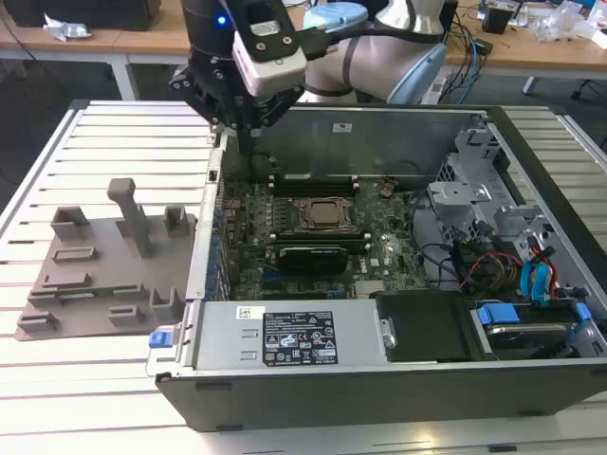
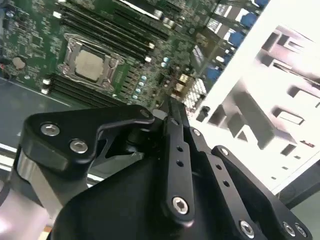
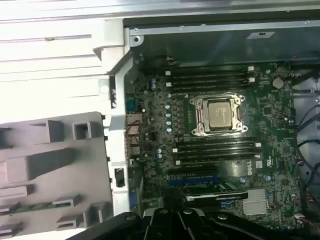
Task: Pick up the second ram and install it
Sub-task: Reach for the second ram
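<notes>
I see gripper hanging over corner of open computer case, at 11 o'clock from processor socket in exterior view. As I read second wrist view, pincer tips are together with nothing clamped. Second ram lies flat in slot of grey holder tray in first wrist view, well apart from gripper. In exterior view, tray sits on slatted table at 9 o'clock from case. Gripper at 1 o'clock from tray.
</notes>
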{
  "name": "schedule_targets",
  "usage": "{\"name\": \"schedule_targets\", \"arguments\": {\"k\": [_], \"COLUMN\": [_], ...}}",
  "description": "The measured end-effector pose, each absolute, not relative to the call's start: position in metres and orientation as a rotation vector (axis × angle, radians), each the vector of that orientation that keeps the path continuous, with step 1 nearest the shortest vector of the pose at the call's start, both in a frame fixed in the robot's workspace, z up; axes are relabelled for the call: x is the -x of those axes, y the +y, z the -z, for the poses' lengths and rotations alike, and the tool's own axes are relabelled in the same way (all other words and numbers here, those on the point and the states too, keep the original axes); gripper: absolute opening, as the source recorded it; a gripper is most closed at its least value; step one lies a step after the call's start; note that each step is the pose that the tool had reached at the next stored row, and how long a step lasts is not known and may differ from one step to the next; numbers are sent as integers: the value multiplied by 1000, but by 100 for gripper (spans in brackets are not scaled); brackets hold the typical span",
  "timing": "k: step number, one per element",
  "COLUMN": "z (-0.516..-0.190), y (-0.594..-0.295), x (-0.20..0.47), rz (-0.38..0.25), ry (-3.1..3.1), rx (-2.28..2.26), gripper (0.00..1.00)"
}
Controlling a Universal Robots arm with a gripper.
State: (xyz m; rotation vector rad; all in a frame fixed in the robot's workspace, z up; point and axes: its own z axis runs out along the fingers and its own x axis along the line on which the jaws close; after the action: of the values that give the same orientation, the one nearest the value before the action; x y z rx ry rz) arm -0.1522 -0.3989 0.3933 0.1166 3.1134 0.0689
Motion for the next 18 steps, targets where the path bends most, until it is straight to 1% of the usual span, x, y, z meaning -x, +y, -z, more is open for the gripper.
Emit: {"name": "schedule_targets", "arguments": {"k": [13, 18], "z": [-391, -390], "y": [-399, -399], "x": [260, 291], "rz": [-69, -69], "ry": [3113, 3113], "rx": [-117, -116], "gripper": [10, 10]}}
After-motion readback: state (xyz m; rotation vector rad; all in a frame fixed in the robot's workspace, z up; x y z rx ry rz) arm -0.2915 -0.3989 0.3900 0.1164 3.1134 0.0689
